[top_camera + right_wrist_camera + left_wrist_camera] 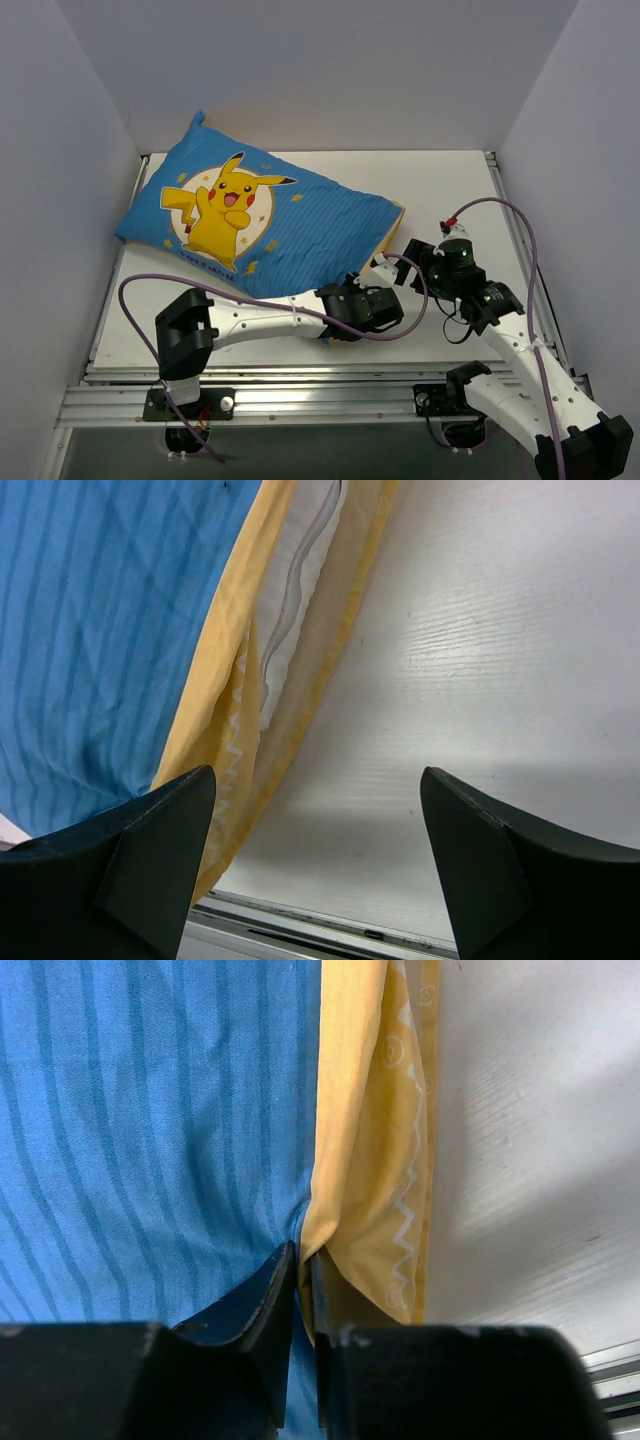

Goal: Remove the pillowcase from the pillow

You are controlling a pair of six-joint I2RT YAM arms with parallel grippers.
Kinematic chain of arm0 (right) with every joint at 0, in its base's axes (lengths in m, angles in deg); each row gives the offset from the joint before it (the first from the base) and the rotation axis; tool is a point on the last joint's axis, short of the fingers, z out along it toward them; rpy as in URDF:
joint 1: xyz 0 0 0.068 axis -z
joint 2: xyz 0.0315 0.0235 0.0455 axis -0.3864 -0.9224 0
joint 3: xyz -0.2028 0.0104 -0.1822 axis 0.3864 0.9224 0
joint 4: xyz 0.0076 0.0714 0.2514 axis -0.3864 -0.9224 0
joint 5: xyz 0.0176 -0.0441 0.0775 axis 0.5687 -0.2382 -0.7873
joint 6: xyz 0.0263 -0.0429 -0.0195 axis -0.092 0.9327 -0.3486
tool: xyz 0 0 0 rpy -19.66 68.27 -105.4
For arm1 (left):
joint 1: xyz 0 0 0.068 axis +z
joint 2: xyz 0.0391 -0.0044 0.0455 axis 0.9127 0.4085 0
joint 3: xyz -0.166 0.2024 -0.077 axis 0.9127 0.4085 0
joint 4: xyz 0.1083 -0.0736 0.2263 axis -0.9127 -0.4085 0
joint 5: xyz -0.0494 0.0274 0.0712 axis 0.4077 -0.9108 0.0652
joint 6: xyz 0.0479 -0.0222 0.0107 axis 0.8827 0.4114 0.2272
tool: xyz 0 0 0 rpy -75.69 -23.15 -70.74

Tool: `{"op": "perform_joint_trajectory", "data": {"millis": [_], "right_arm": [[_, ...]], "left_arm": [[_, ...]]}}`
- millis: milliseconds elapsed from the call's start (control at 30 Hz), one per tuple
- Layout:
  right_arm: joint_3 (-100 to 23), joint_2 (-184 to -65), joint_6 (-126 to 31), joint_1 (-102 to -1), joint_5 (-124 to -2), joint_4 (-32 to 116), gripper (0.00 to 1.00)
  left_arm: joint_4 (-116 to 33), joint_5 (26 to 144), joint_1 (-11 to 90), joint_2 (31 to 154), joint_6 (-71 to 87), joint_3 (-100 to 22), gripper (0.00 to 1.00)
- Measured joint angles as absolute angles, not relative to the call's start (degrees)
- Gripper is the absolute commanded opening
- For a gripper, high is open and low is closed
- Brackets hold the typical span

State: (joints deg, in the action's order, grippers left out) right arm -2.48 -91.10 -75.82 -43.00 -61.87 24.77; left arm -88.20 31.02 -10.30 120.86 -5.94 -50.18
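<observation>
Right now pillowcase (300,230) lies across the far-left part of the surface (450,190), Pikachu side up. One corner is by the back wall (330,70), yellow-lined open end facing right. Pillow (295,590) is inside it; only a white strip shows btwn the yellow edges in the right wrist view. Left jaws are nearly closed, pinching the pillowcase edge where blue meets yellow, at the near right corner. Right jaws are spread wide w/ nothing in them, over bare surface just beside the open end.
</observation>
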Motion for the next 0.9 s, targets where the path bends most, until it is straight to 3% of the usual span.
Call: {"op": "perform_joint_trajectory", "data": {"millis": [167, 367, 500, 900], "right_arm": [[0.25, -91.21, -74.91, -43.00, -65.32, 25.69, 0.78], [3.85, -91.96, -75.02, -43.00, -67.77, 28.45, 0.71], [7.35, -93.70, -76.41, -43.00, -70.57, 32.88, 0.67], [11.70, -101.31, -81.84, -48.66, -75.47, 52.36, 0.71]], "left_arm": [[-89.49, 31.72, -10.30, 120.57, -5.55, -51.14, 0.14], [-91.09, 34.25, -9.44, 117.32, -4.20, -53.94, 0.05], [-92.05, 35.85, -7.67, 114.85, -3.76, -55.88, 0.04], [-93.82, 39.06, -5.97, 111.85, -4.35, -57.19, 0.02]]}}
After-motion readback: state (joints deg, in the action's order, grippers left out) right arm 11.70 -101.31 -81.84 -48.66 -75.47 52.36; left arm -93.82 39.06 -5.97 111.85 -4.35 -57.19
